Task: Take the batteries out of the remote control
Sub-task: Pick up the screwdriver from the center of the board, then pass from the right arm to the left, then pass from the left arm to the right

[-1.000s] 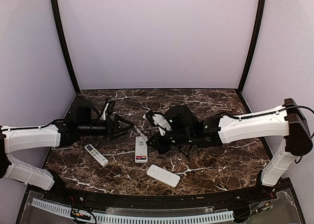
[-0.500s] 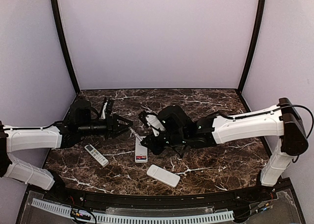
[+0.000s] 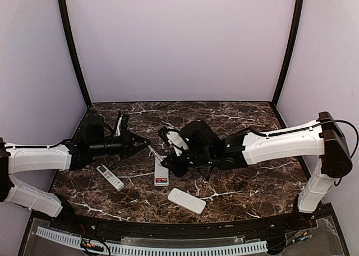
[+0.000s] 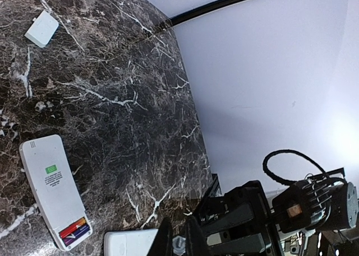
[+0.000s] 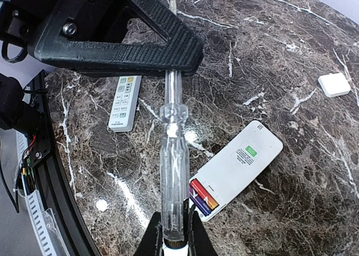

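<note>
The white remote control (image 3: 161, 171) lies face down mid-table with its end compartment uncovered. Two batteries (image 5: 205, 199), one orange-red and one blue-purple, sit side by side in it; the left wrist view shows them (image 4: 76, 231) too. My right gripper (image 5: 174, 214) is shut on the clear handle of a screwdriver (image 5: 173, 155), held just above and left of the compartment. The metal shaft runs forward between the fingers of my left gripper (image 4: 179, 219), which is shut on it. In the top view the left gripper (image 3: 147, 141) meets the right gripper (image 3: 174, 162) above the remote's far end.
A small remote with buttons (image 3: 110, 177) lies to the left, under my left arm. A plain white remote (image 3: 187, 200) lies nearer the front edge. A small white battery cover (image 5: 334, 84) rests farther back on the marble.
My left gripper has closed from wide open onto the screwdriver shaft. The right arm edged slightly left with the screwdriver, then held still.
</note>
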Controlling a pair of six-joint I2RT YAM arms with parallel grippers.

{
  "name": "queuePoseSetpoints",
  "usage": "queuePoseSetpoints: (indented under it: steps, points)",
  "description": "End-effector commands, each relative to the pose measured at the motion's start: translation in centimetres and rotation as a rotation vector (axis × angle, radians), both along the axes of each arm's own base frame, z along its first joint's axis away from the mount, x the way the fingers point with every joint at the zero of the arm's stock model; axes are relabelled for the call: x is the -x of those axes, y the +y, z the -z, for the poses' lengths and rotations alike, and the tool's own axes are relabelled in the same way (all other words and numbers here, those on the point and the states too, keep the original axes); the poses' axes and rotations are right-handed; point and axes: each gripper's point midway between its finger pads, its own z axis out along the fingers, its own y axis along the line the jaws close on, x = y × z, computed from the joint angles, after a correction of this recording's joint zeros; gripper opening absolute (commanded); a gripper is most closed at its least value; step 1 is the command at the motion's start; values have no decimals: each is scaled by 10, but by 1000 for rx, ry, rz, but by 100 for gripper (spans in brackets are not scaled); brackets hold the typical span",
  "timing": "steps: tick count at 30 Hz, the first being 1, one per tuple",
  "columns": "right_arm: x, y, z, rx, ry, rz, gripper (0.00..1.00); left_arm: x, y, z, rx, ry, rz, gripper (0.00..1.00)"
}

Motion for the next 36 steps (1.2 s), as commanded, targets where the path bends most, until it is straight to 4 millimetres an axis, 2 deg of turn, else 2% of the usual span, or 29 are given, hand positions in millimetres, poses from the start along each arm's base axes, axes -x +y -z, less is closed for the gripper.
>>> queuePoseSetpoints:
  steps: [1,2,3,7,9,11,16,21,25,29,36]
  points:
    - [-1,4,-1,-5,-28,10,0,0,0,2,8,6,-3,1]
    - [-2,3,-3,-10,-31,19,0,1,0,2,12,6,-4,0]
    - [-4,2,-5,-19,-35,32,8,0,0,1,17,10,-11,0]
    - [-9,-8,-22,-97,-36,101,63,-2,6,-11,57,-13,-56,0]
    - [-12,-15,-34,-158,-22,146,77,-4,10,-20,74,-38,-85,0]
    - [-15,-22,-48,-233,5,195,85,-4,14,-32,100,-70,-109,0]
    - [-15,-35,-82,-475,94,239,89,1,22,-65,200,-144,-134,0]
    - [-17,-36,-109,-669,165,208,87,9,27,-91,287,-193,-132,0]
    - [-17,-20,-121,-708,196,143,82,15,31,-107,325,-228,-129,0]
    - [-11,-3,-133,-757,223,65,74,20,35,-112,332,-252,-131,0]
    - [-8,15,-133,-755,238,12,59,24,39,-115,351,-267,-134,0]
